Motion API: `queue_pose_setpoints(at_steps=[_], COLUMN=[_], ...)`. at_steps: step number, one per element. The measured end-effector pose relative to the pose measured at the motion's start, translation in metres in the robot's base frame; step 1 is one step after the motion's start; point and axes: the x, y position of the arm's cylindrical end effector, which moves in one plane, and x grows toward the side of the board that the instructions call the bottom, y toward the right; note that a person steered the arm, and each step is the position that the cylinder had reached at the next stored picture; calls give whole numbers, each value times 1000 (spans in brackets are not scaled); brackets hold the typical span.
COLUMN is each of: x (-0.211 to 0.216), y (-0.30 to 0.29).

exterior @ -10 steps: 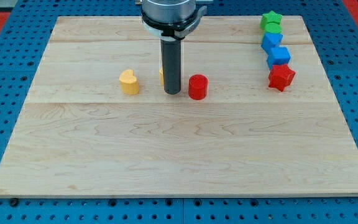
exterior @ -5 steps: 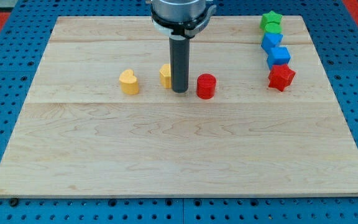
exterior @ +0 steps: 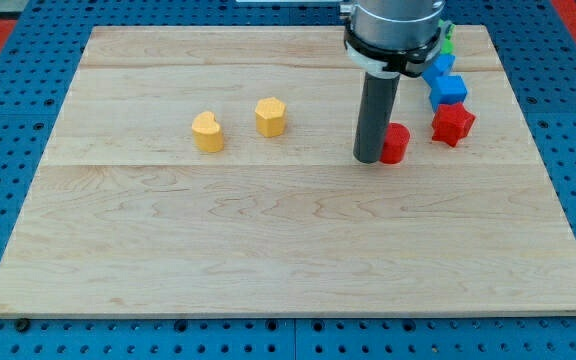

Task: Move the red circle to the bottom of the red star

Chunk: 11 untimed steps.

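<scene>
Red circle (exterior: 396,144) upright, near red star (exterior: 453,124), toward view's lower left.

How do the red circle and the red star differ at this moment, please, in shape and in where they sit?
The red circle is a round, smooth-sided cylinder; the red star has pointed arms. The red circle sits right against my tip, on its right in the view, partly hidden by the rod; the red star stands apart from the tip and fully visible. The red circle lies lower and further left in the view than the red star. Both share the same red colour and rest on the wooden board.
</scene>
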Motion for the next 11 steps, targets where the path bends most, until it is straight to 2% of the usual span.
queue_pose_setpoints(at_steps=[1,3,6,7,9,11], x=[-3,-41,-7,-5,30,34], y=[-11,-12,37,36,50,83])
